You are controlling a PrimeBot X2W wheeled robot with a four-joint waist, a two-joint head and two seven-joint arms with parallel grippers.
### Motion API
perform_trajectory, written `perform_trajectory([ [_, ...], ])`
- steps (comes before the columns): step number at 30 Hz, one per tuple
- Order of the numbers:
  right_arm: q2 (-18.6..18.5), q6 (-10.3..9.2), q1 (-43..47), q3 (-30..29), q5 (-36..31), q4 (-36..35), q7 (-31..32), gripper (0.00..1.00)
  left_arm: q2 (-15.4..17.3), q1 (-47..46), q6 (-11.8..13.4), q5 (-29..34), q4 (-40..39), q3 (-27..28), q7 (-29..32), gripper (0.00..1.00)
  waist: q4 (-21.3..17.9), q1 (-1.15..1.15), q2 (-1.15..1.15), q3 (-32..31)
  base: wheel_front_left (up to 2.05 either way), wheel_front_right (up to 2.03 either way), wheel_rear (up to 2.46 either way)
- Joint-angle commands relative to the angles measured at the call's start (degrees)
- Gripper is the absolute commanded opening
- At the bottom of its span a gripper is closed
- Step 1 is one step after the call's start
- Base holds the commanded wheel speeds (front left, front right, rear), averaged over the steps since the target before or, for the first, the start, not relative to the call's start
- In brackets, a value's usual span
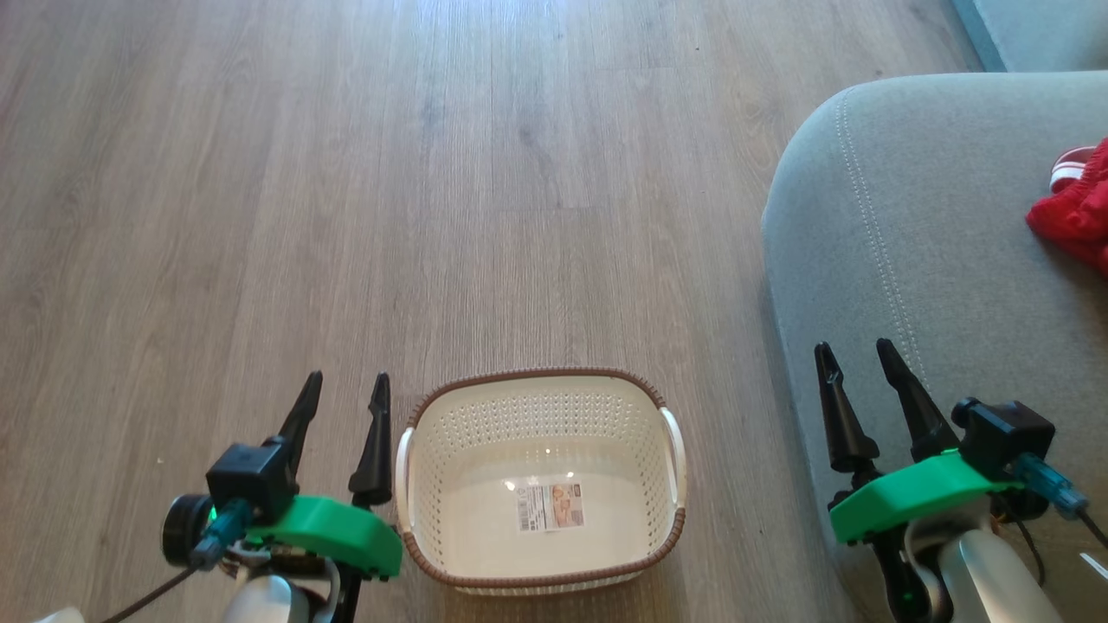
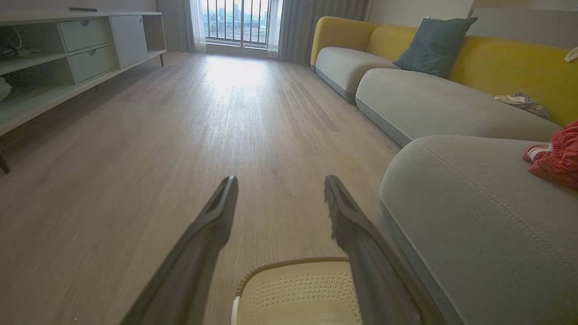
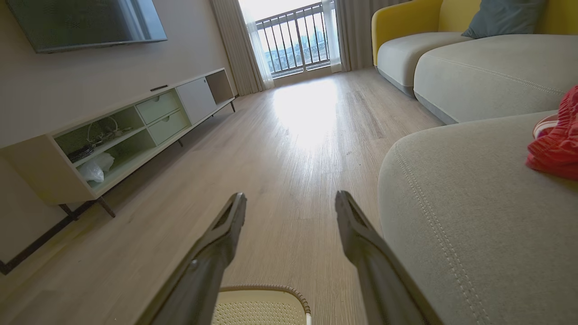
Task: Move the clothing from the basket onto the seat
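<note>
Since the basket (image 1: 537, 374) stood on the floor (image 1: 346, 173) between the two arms with no fabric inside and its paper label (image 1: 550, 506) exposed on the bottom, the transfer was judged complete or very nearly so. The clothing (image 1: 1078, 212) lay bunched on the seat (image 1: 935, 260), well back from the rounded corner and cut off by the frame edge, so whether both garments were in that heap could not be told. The left gripper (image 1: 347, 381) hovered just beside the basket's left handle, and the right gripper (image 1: 853, 346) hung over the seat's front edge. Both had their fingers spread wide and held nothing. The step in hand was judged a final check: confirm the basket interior, keep both arms clear of its rim, and avoid dragging the red heap toward the cushion edge.
</note>
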Motion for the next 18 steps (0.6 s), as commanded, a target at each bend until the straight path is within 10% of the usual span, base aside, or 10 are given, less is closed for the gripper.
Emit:
perform_trajectory([
  [1, 0.07, -0.01, -0.43, 1.06, -0.72, -1.61, -0.53, 1.0, 0.1, -1.29, -0.2, -0.65, -1.34, 2.3, -0.29, 1.0, -0.09, 0.0, 0.0, 0.01, 0.0, 0.0, 0.0],
  [10, 0.06, -0.01, -0.54, 0.99, -1.14, -1.41, -0.53, 1.0, 0.1, -1.29, -0.39, -2.24, -0.5, 2.41, -0.29, 1.0, -0.41, 0.0, 0.0, -0.14, 0.0, 0.0, 0.0],
  [11, 0.0, 0.0, 0.0, -0.01, -0.4, 0.1, 0.0, 0.0, 0.0, 0.42, -0.45, -2.05, 1.25, 0.73, 0.0, 0.0, -0.42, 0.0, 0.0, -0.13, 0.0, 0.0, 0.0],
  [18, 0.13, 0.0, 0.82, -0.05, 1.51, 3.12, 0.61, 0.0, -0.01, 1.28, -0.62, -4.0, 4.58, 1.06, 0.64, 0.0, -0.44, 0.0, 0.0, -0.18, 0.0, 0.0, 0.0],
])
